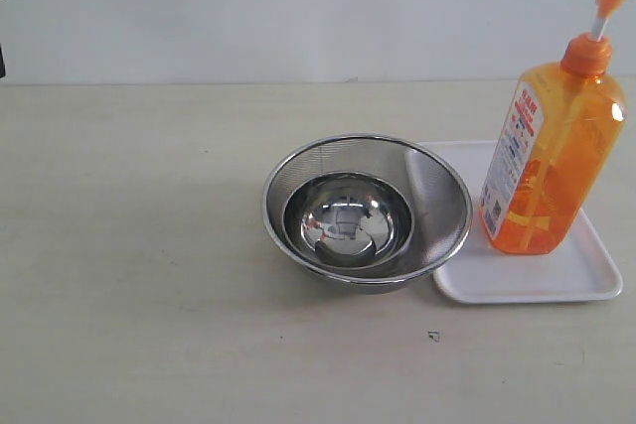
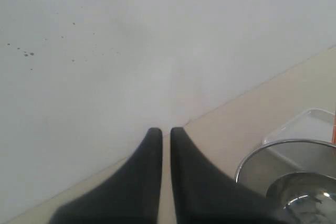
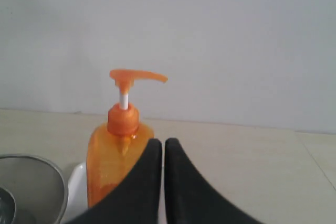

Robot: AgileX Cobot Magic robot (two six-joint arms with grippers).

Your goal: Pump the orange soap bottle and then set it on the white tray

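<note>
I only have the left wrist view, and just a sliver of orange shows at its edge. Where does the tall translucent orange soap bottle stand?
Observer: The tall translucent orange soap bottle stands upright on the flat rectangular white plastic tray, as the exterior view shows.
Operator: Is the right gripper on it?
Observer: No. The right gripper is shut on nothing, and no gripper shows beside the bottle in the exterior view.
Operator: Pump head up or down?
Observer: Up. The white stem shows bare under the orange pump head.
</note>
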